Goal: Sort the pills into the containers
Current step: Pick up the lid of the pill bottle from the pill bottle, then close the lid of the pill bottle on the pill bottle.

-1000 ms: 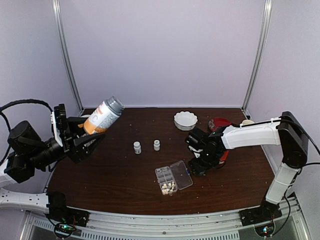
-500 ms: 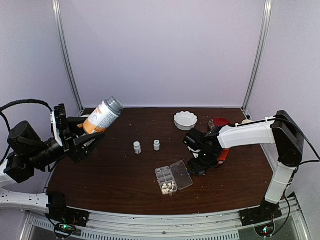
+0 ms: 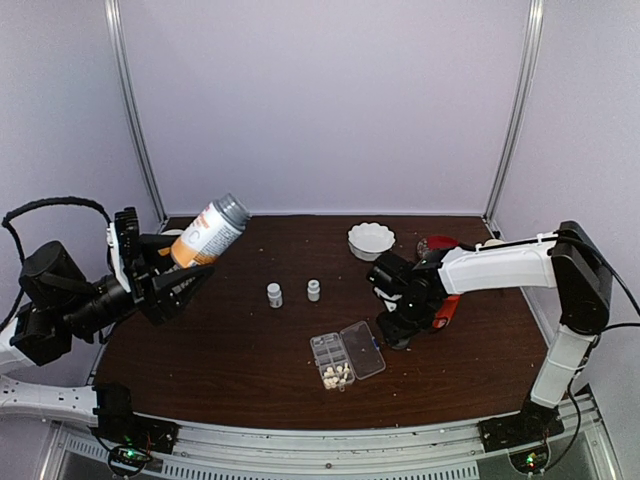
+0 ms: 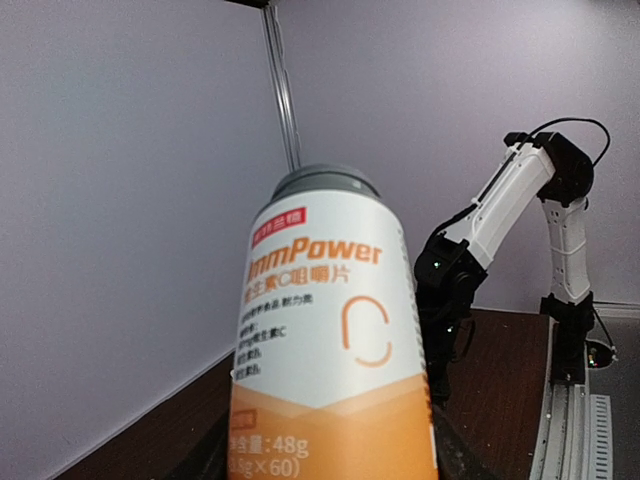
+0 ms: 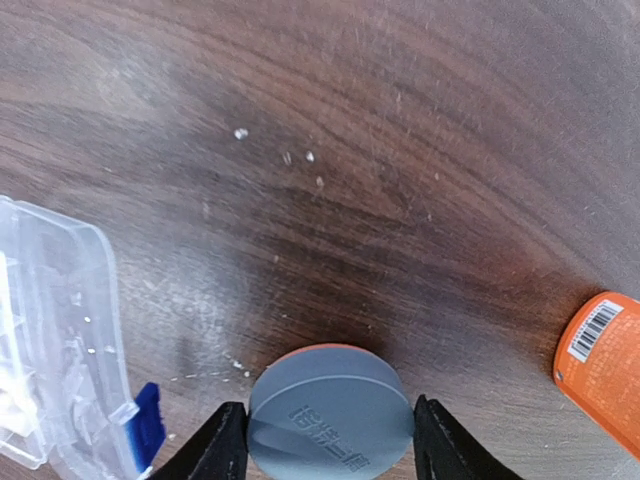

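The pills (image 3: 337, 376) are a pale cluster in the near cells of the clear organiser box (image 3: 346, 357), whose lid lies open. In the right wrist view the box's edge (image 5: 55, 330) shows at the left. My right gripper (image 3: 398, 328) is down at the table just right of the box. Its gripper (image 5: 330, 435) has both fingers pressed against the sides of a round grey cap (image 5: 330, 395) with an orange rim under it. My left gripper (image 3: 185, 268) is raised at the far left, shut on a tilted orange-and-white bottle (image 3: 208, 231) with a grey cap, and that bottle (image 4: 325, 320) fills the left wrist view.
Two tiny white bottles (image 3: 274, 294) (image 3: 313, 290) stand mid-table. A white scalloped dish (image 3: 371, 240) and a red lid (image 3: 438, 246) sit at the back right. An orange item with a barcode (image 5: 600, 360) lies just right of my right gripper.
My right gripper's jaws have narrowed onto the grey cap, and the arm has shifted slightly. The left arm and its bottle have stayed put.
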Tool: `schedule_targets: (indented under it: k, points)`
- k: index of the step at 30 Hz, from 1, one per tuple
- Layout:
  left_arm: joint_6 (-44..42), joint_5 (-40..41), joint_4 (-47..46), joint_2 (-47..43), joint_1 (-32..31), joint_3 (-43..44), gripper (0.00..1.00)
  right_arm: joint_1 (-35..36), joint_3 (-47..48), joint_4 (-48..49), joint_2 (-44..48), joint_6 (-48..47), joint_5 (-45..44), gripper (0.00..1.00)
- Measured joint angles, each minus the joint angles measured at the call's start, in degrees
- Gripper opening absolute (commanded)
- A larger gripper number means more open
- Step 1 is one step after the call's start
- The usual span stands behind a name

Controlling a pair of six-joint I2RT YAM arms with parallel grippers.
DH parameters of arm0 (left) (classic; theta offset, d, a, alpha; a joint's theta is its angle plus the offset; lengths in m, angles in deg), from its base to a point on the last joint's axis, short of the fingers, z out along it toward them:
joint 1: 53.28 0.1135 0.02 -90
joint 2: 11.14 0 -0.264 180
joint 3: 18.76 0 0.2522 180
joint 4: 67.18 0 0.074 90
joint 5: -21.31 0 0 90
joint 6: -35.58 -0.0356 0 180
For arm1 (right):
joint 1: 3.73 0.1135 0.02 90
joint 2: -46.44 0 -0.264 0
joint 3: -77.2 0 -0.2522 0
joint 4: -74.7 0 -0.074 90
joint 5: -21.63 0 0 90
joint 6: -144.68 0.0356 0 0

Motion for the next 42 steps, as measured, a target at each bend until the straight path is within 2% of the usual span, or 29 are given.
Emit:
schedule_targets:
  k: [2, 12, 17, 20, 26, 33, 42]
  points:
    - [0.5, 0.0, -0.1, 0.7, 0.0, -0.2, 0.0, 0.0, 0.0, 0.1, 1.3, 0.0, 0.3, 0.51]
    - [7.3, -0.9, -5.1, 2.0, 1.0, -6.3, 0.0, 0.0, -0.1, -0.4, 8.6, 0.0, 1.1, 0.51]
    - [16.0, -11.6, -12.1, 8.5, 7.3, -9.6, 0.0, 0.0, -0.2, 1.3, 19.6, -0.8, 4.2, 0.51]
    - [20.2, -16.9, -16.2, 12.4, 8.5, -12.1, 0.0, 0.0, -0.1, 3.8, 26.1, -1.5, 8.0, 0.51]
    - [26.3, -29.2, -27.0, 19.4, 10.3, -13.4, 0.0, 0.0, 0.5, 11.0, 35.1, -2.8, 21.5, 0.48]
    - [29.9, -41.3, -35.1, 28.2, 10.6, -10.4, 0.0, 1.9, 1.0, 21.4, 37.2, -2.3, 31.9, 0.47]
    - [30.8, -45.7, -38.0, 30.1, 10.6, -7.9, 0.0, 8.2, 5.3, 26.3, 34.1, -4.3, 38.2, 0.47]
